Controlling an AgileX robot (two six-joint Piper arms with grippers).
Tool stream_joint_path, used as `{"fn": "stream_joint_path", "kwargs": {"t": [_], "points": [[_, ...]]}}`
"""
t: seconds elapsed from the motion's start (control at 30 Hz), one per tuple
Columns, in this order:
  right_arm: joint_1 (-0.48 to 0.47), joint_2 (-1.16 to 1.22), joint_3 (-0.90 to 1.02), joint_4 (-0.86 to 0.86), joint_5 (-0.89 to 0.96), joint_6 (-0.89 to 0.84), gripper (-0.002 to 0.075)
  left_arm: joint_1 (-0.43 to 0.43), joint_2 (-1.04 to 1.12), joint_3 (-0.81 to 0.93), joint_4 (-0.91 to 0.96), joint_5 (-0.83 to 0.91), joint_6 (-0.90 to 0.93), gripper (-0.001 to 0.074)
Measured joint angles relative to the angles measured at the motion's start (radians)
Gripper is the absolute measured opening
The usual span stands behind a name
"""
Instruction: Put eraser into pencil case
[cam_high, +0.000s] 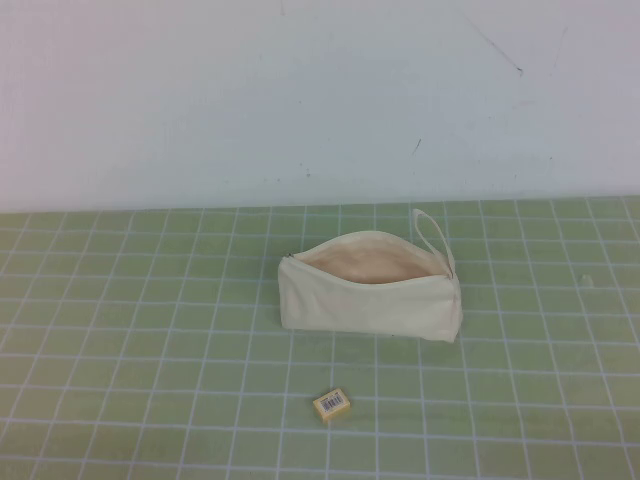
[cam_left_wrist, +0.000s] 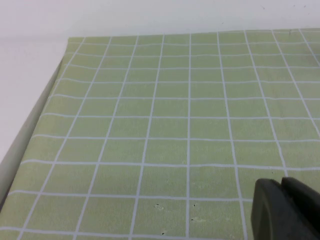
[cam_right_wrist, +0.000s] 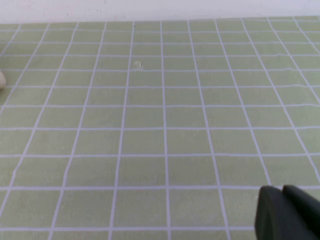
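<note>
Neither arm is showing in the high view. The left gripper (cam_left_wrist: 286, 209) is peeking in at a corner of its wrist view, mostly cut off by the edge. The right gripper (cam_right_wrist: 287, 212) is peeking in the same way. The eraser's (cam_high: 332, 404) barcode label is too tiny to read. The pencil case's (cam_high: 368, 305) inside bottom is hiding behind its front wall.

The desk (cam_high: 120, 330) is covered with a pale green mat ruled in a white grid, and it runs back to a white wall. The pencil case (cam_high: 370, 300) lies on it near the middle, mouth open upward, its loop strap at the right end. The eraser (cam_high: 332, 404) lies flat on the mat nearer the robot, apart from the case.

The left claw (cam_left_wrist: 287, 210) hovers over bare mat, and so does the right claw (cam_right_wrist: 287, 212).
</note>
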Motion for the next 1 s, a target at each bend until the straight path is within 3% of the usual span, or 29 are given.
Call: {"fn": "stream_joint_path", "kwargs": {"t": [0.8,1.0], "points": [[0.000,0.000,0.000,0.016,0.000,0.012,-0.0001,0.000,0.000,0.000,0.000,0.000,0.000,-0.0001],[0.000,0.000,0.000,0.181,-0.015,0.012,-0.0001,0.000,0.000,0.000,0.000,0.000,0.000,-0.0001]]}}
